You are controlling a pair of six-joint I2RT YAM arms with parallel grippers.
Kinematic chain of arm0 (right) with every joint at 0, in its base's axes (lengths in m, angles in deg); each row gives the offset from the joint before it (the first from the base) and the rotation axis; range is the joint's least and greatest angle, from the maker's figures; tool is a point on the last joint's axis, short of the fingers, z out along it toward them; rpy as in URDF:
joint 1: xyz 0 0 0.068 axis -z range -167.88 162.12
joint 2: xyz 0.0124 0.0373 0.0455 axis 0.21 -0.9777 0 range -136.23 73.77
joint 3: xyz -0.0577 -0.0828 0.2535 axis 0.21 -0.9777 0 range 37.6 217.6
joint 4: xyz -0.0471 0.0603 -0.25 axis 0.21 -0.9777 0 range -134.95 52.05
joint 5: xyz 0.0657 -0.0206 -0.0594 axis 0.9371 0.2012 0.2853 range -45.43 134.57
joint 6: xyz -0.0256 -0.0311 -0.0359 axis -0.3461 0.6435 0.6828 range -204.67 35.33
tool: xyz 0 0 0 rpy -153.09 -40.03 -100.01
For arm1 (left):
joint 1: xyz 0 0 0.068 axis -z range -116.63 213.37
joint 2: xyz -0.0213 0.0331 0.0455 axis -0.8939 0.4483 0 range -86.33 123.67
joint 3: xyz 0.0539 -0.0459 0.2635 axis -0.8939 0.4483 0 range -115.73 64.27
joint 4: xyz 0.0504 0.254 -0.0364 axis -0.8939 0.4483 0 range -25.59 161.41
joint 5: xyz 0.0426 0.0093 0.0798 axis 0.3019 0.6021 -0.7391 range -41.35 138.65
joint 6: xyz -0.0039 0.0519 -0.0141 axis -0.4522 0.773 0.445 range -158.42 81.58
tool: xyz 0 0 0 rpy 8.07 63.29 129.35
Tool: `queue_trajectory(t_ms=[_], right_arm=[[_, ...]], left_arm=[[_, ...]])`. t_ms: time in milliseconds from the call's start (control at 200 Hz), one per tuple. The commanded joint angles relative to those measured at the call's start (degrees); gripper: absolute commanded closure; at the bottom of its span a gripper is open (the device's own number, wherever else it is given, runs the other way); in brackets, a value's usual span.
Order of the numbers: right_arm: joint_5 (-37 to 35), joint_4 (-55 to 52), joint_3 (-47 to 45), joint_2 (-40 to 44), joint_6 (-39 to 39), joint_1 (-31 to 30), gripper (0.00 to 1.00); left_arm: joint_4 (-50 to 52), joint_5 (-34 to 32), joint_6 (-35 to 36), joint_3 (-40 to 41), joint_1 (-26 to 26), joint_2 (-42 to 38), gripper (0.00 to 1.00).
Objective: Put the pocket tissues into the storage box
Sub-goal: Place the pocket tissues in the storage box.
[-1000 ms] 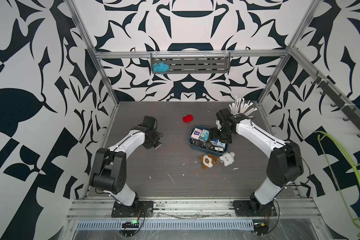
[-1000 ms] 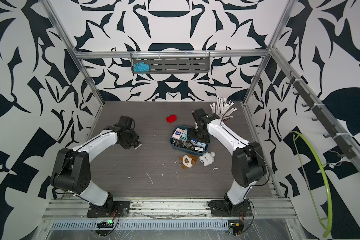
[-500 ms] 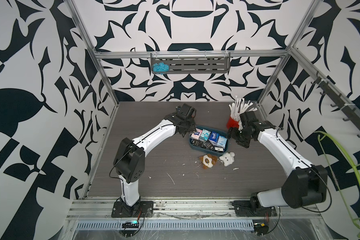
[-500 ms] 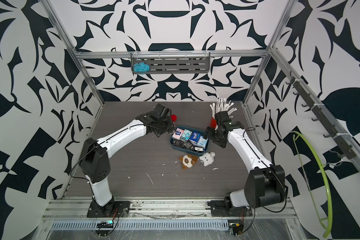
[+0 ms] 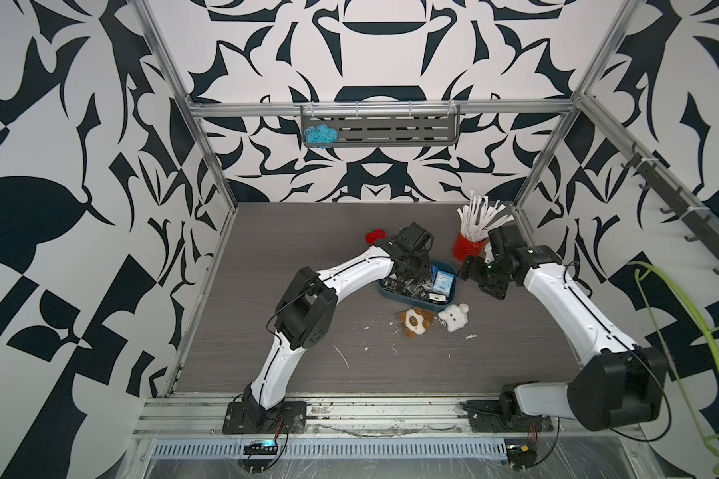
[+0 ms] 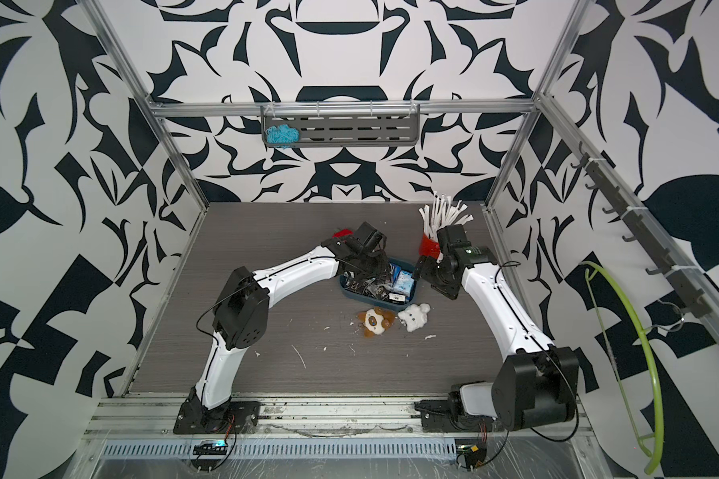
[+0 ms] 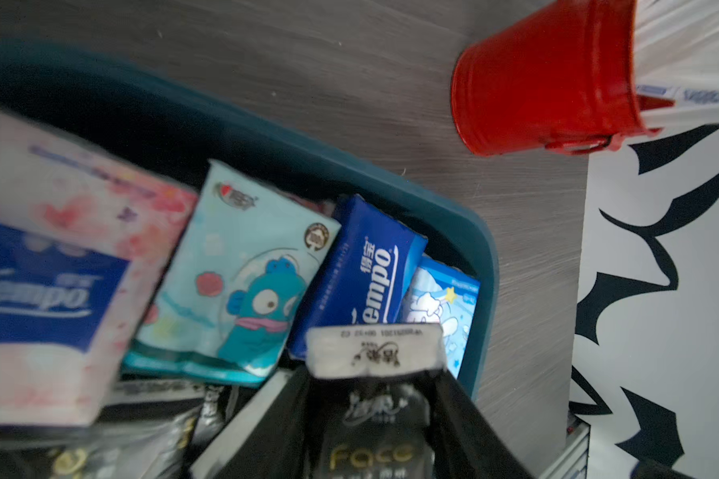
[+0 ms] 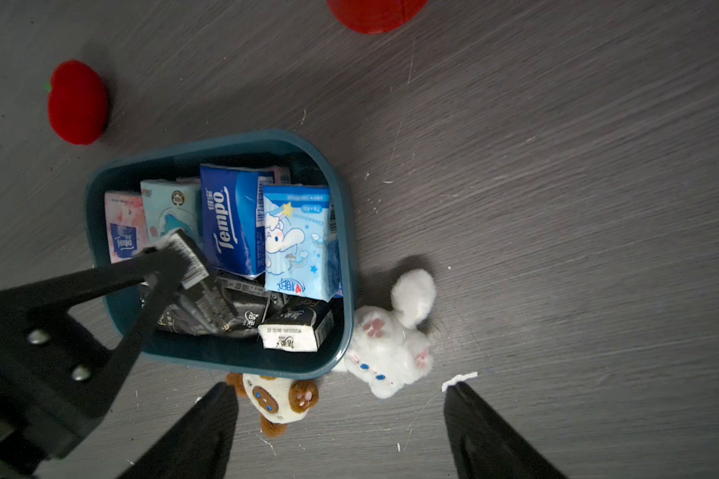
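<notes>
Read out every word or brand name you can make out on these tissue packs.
"Tempo": on the dark blue pack.
"Tempo": on the pink pack.
"Face": on the gripped black pack.
The light blue pack lettering and the gripped black pack's end code are too small or blurred to read.

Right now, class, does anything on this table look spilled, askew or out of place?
White scraps litter the table near the two plush toys. In the storage box, the black pocket tissues lie heaped at angles, not stacked.
</notes>
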Motion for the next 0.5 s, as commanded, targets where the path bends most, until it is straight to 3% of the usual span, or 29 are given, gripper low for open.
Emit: queue_trajectory(t_ms=[0, 115, 235, 385, 495], right_arm=[[0.1, -1.6, 0.2, 1.6, 0.5, 0.1, 0.16], [1.2, -1.6, -0.2, 1.5, 0.5, 0.1, 0.16], [2.9, -1.0, -0.5, 0.9, 0.4, 0.1, 0.17], [6.9, 2.1, -0.8, -0.3, -0.2, -0.3, 0.21], [9.7, 5.4, -0.5, -2.1, -0.9, -1.9, 0.26]], left_arm=[[-0.7, 1.6, -0.2, -2.4, 1.0, 1.5, 0.52], [0.0, 2.2, -0.6, -3.3, 1.7, 2.4, 0.49], [0.5, 2.3, -1.3, -1.7, 1.7, 0.7, 0.33], [0.4, -1.6, -1.3, 4.2, 1.6, -6.0, 0.21], [-0.4, -4.6, -1.6, 10.0, 0.5, -12.5, 0.19]])
